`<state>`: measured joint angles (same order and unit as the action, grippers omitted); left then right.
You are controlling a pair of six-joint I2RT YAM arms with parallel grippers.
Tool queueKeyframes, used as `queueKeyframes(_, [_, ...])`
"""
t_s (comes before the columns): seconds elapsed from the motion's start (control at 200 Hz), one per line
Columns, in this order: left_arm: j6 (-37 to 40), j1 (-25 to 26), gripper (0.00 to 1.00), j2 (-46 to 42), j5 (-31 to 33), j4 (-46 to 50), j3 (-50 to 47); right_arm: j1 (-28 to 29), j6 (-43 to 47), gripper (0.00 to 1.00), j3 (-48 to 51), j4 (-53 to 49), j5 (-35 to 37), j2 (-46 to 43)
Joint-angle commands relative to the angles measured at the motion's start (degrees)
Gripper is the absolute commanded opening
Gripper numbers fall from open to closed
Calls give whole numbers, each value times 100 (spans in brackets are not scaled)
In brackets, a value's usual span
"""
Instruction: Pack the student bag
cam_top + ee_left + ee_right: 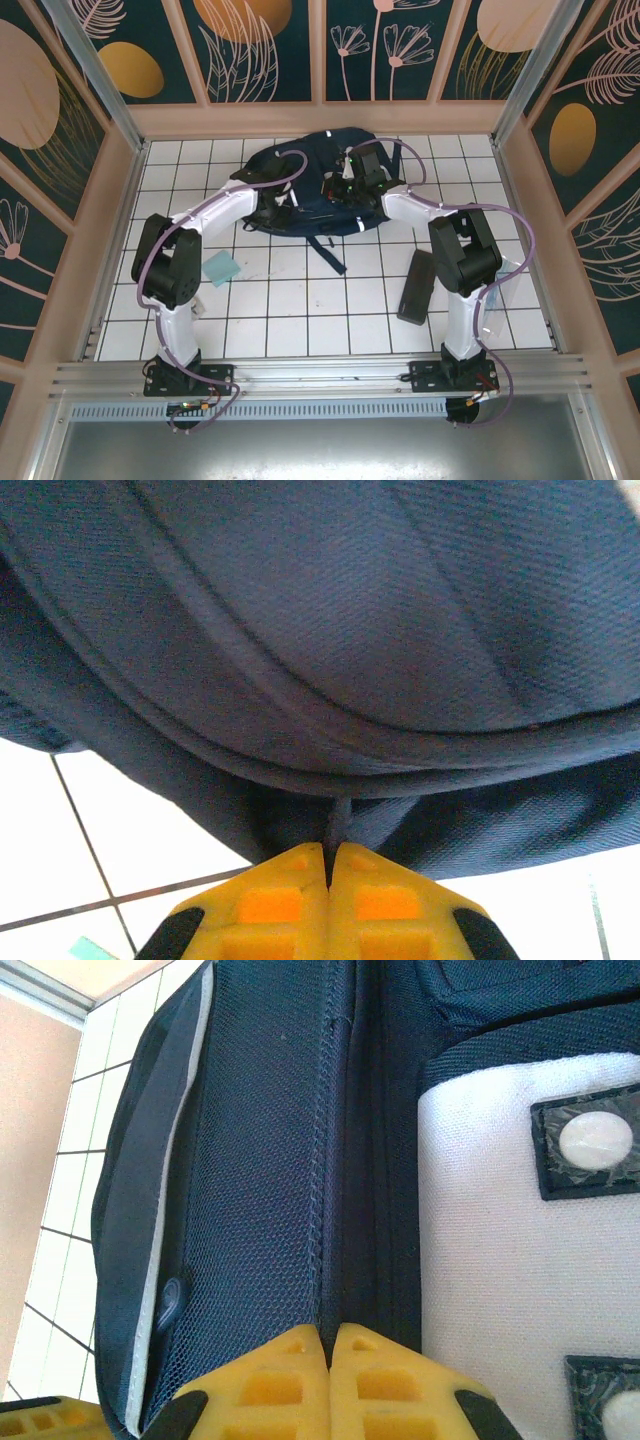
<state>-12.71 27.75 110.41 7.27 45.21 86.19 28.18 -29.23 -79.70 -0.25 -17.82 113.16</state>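
White tiled tabletop (300, 320), walled by botanical panels, carries the work. A teal card (220, 268) lies at 9 o'clock. The left gripper (328, 852) has its jaws pressed together at the 9 o'clock edge of the student bag (305, 205), apparently nipping a thin dark tab at the seam. The student bag lies flat at 12 o'clock. It is soft, limp fabric, probably light while unfilled, so grip tabs, seams or straps, not broad panels. The right gripper (328, 1332) is closed, apparently pinching the seam along the mesh side. A dark flat case (415, 285) lies at 4 o'clock.
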Motion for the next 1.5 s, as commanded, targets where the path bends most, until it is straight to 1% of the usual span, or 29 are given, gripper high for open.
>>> queueKeyframes(0.0, [-100, -327, 0, -113, 1114, 156, 96, -152, 146, 0, -43, -9, 209, -210])
queueKeyframes(0.06, [-104, -437, 0, -56, 1143, 57, 115, -162, 150, 0, -25, 5, 203, -220])
queueKeyframes(0.2, [32, -521, 0, -133, 1283, -431, -94, -173, 185, 0, 15, -18, 230, -271])
queueKeyframes(0.27, [45, -549, 0, -165, 1118, -475, -135, -189, 208, 0, 33, -44, 294, -296])
queueKeyframes(0.34, [99, -543, 0, -304, 603, -581, -268, -236, 208, 0, 51, -35, 331, -308])
queueKeyframes(0.43, [139, -525, 0, -577, -295, -732, -542, -312, 208, 0, 8, 11, 340, -259])
queueKeyframes(0.54, [9, -343, 0, -899, -1110, -845, -813, -387, 294, 0, -205, 12, 382, -89])
queueKeyframes(0.695, [-359, 149, 0, -1140, -1708, -965, -902, -491, 508, 0, -713, -76, 545, 292])
queueKeyframes(0.765, [-543, 372, 0, -1079, -2002, -1130, -902, -540, 533, 0, -994, -198, 596, 494])
queueKeyframes(0.851, [-703, 573, 0, -904, -2185, -1329, -844, -564, 426, 0, -1228, -383, 627, 568])
queueKeyframes(0.956, [-887, 703, 0, -675, -2333, -1573, -726, -568, 238, 15, -1064, -490, 778, 322])
queueKeyframes(1.036, [-949, 742, 0, -530, -2314, -1625, -590, -568, 57, 30, -661, -540, 964, -42])
queueKeyframes(1.116, [-929, 755, 0, -427, -2244, -1578, -495, -576, -214, 39, -157, -567, 1035, -438])
queueKeyframes(1.261, [-803, 755, 0, -359, -1851, -1359, -461, -566, -840, 45, 878, -361, 734, -1113])
queueKeyframes(1.391, [-800, 750, 0, -327, -1895, -1357, -499, -539, -1694, 48, 1868, 405, 73, -1537])
queueKeyframes(1.491, [-769, 758, 0, -336, -1849, -1371, -533, -414, -2317, 51, 2249, 1039, -333, -1561])
